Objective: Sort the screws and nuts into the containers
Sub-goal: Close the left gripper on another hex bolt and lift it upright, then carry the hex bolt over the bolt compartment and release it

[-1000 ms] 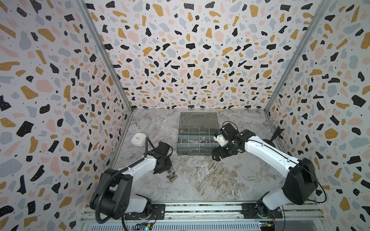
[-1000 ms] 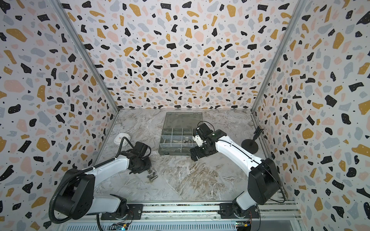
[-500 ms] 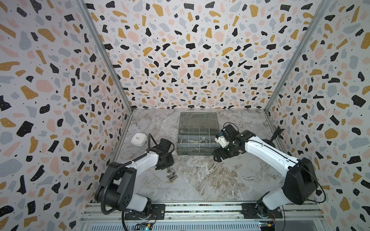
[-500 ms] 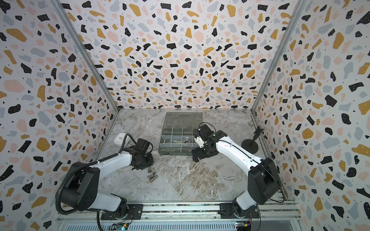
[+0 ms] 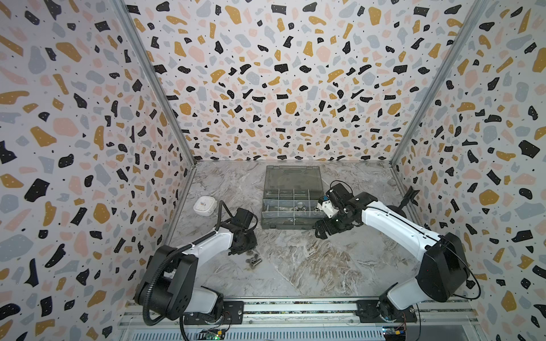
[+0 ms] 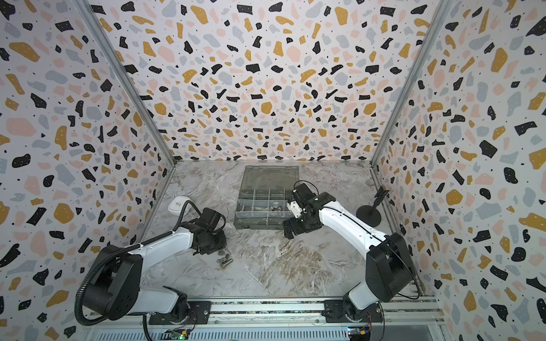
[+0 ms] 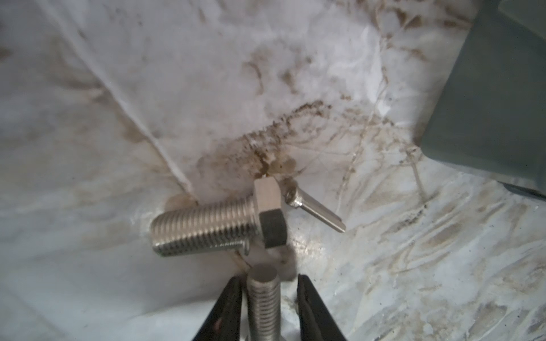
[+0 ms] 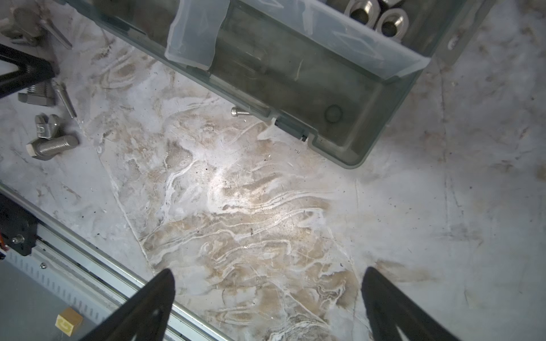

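Left gripper point(image 7: 269, 283): I am straddling one screw point(image 7: 263, 310) lengthwise, its threaded shaft running out between my fingers point(image 7: 227, 310) and its flat end poking just past the tips. Jaws are standing partway in. One finger is touching the threads and a sliver of table is showing beside the other, so I cannot tell whether I am truly clamping it or only bracketing it. Just ahead of the tips a bigger hex-head bolt point(image 7: 206, 228) is lying crosswise on the marble tabletop point(image 7: 147, 88), close to my screw's end. A thin flat-ended piece point(image 7: 316, 211) is resting by its head; screw or nut, I cannot say. Farther out, toward my right arm, the grey organiser box point(image 7: 487, 88) is sitting with its compartments point(image 5: 279, 203) open and nuts point(image 8: 390, 25) lying in one. Right gripper point(image 8: 266, 310): fingers spread wide, carrying nothing, hovering over bare table just before the box's front wall, where a tiny screw point(image 8: 239, 112) is lying against it. Judgement: the step in hand is lifting this screw. To do it well I am wanting both fingers seated on the threads before rising. Then I am lifting straight up so the end is not dragging the big bolt, and carrying level, since a round shaft held along the fingers is likely to slide out forward.
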`<state>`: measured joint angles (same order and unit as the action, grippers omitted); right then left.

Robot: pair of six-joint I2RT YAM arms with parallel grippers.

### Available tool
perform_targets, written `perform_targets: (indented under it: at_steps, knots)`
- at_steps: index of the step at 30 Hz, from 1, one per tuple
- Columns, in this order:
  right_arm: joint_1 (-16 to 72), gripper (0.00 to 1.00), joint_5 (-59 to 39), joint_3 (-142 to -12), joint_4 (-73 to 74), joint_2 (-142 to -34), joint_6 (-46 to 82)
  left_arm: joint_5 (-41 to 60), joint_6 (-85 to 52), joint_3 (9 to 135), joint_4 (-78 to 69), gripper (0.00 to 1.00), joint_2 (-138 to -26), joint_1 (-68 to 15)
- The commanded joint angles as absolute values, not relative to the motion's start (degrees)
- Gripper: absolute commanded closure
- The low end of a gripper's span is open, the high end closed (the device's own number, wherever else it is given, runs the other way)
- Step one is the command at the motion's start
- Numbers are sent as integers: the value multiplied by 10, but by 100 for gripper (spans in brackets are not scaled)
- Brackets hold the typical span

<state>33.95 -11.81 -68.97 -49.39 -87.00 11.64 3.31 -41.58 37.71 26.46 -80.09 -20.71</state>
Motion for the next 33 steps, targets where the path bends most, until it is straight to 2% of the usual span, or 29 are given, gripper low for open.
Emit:
perform_targets:
  at_steps: [1, 5, 8, 17, 23, 33]
  knots:
    - [337, 0, -119, -686, -501, -855, 114, 28, -411, 368, 295, 71, -821, -211]
    - [337, 0, -115, -688, -503, -851, 114, 26, -401, 380, 296, 86, -840, -210]
    - [334, 0, -113, -691, -504, -851, 114, 25, -395, 394, 308, 90, -841, -211]
    - [335, 0, -116, -705, -505, -864, 113, -10, -354, 520, 413, 92, -833, -210]
    - [331, 0, -112, -708, -504, -864, 113, 7, -352, 600, 436, 91, -845, -211]
    - [313, 0, -106, -730, -509, -868, 114, 18, -338, 778, 426, 90, -971, -225]
